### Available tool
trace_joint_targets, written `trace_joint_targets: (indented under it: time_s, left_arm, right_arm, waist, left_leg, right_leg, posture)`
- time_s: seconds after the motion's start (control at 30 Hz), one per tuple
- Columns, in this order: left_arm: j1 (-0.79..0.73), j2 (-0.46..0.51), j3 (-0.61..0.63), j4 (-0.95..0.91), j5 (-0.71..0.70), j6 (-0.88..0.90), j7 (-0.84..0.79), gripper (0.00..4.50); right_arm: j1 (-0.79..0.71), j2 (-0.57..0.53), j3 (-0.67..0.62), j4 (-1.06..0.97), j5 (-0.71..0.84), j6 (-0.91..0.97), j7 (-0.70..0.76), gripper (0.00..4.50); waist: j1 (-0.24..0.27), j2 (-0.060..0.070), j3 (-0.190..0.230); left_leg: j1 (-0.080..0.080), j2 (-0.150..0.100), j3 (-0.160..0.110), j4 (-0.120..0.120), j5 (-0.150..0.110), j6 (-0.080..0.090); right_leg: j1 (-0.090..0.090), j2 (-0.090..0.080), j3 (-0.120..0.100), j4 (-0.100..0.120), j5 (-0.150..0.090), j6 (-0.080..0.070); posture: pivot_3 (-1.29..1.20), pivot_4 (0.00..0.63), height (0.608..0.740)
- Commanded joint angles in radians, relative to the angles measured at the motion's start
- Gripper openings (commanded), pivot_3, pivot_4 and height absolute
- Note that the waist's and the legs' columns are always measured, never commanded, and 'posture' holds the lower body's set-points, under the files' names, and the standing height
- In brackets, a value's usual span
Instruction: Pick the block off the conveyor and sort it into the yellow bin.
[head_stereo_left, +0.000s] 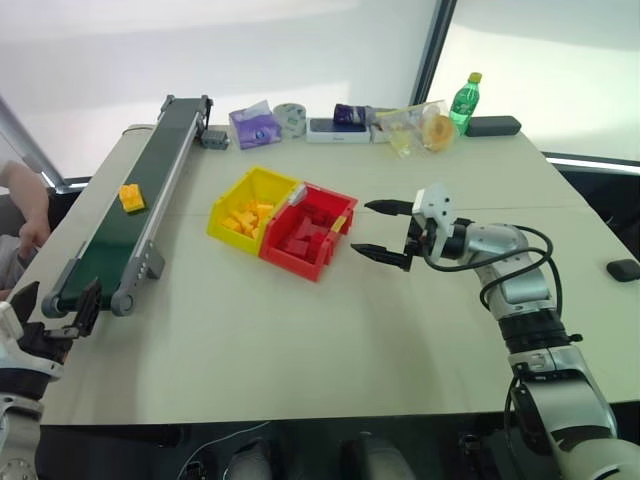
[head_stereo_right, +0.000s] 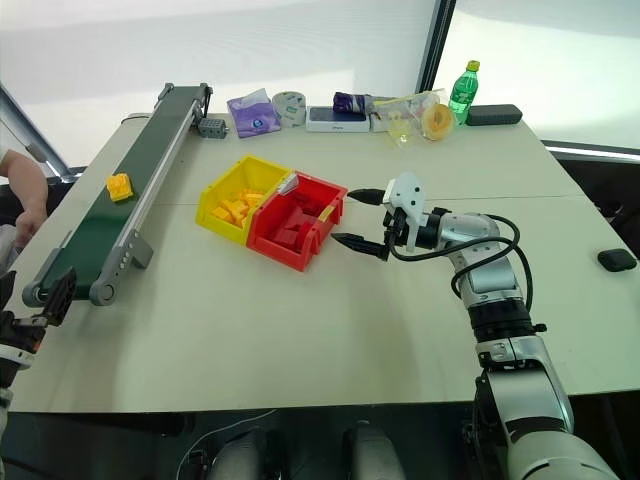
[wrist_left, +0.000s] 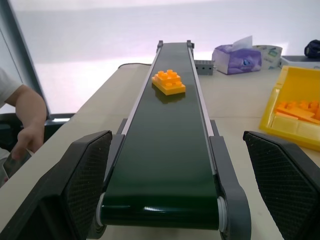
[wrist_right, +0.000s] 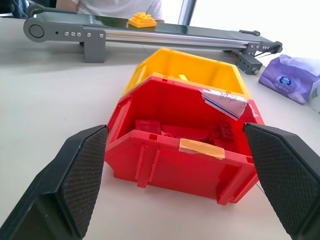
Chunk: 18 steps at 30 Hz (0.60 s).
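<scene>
A red bin (head_stereo_left: 305, 240), tissue pack (head_stereo_left: 255, 126) and green bottle (head_stereo_left: 463, 102) sit on the table (head_stereo_left: 300, 340).

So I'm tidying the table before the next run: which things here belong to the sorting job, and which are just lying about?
Job: block, conveyor, yellow bin, red bin, left tool.
Lying about: tissue pack, green bottle, tape roll.

The two head views look down over the table (head_stereo_left: 300, 340) from above. The left wrist view sits low at the conveyor's (wrist_left: 172, 150) near end, facing along it – the right wrist view faces the red bin (wrist_right: 180, 150) closely; both catch the yellow bin (wrist_left: 295, 110).
</scene>
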Motion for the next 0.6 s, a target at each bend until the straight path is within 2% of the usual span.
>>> trace_joint_targets:
  time_s: [0.03,0.17,0.27,0.43,0.6]
  left_arm:
    - [-0.018,0.027,0.008,-0.014,-0.001,-0.006,0.012,4.44]
    - [-0.076,0.07,-0.001,-0.001,0.012,0.05,0.063,4.44]
    - [-0.13,0.139,-0.035,0.014,0.049,0.133,0.099,4.44]
    - [-0.276,0.252,-0.082,0.064,0.051,0.36,0.195,4.44]
    - [-0.43,0.291,-0.113,0.158,0.04,0.479,0.22,4.44]
  right_arm:
    - [-0.019,-0.001,-0.017,-0.011,0.006,-0.02,-0.003,4.5]
    - [-0.018,0.001,-0.015,-0.012,0.007,-0.02,-0.003,4.5]
    - [-0.021,0.003,-0.015,-0.007,0.006,-0.021,-0.003,4.5]
    - [-0.015,0.004,-0.016,-0.004,0.008,-0.025,-0.001,4.5]
    - [-0.005,0.007,-0.014,-0.016,0.007,-0.023,-0.007,4.5]
  waist:
    - [0.0,0.0,0.0]
    - [0.001,0.0,0.0]
    - [0.002,0.0,0.0]
    - [0.001,0.0,0.0]
    - [0.001,0.0,0.0]
  left_leg:
    - [0.0,0.0,0.0,0.0,0.0,0.0]
    - [0.0,0.0,0.0,0.0,0.0,0.0]
    - [0.0,0.0,0.0,0.0,0.0,0.0]
    - [0.0,0.0,0.0,0.0,0.0,0.0]
    - [0.0,0.0,0.0,-0.001,0.0,0.0]
  right_leg:
    - [0.0,0.0,0.0,0.0,0.0,0.0]
    - [0.0,0.0,0.0,0.0,0.0,0.0]
    - [0.0,0.0,0.0,0.0,0.0,0.0]
    - [0.0,0.0,0.0,0.0,0.0,0.0]
    - [0.0,0.0,0.0,0.0,0.0,0.0]
  posture:
    - [0.0,0.15,0.74]
    - [0.0,0.15,0.74]
    - [0.0,0.15,0.74]
    - [0.0,0.15,0.74]
    - [0.0,0.15,0.74]
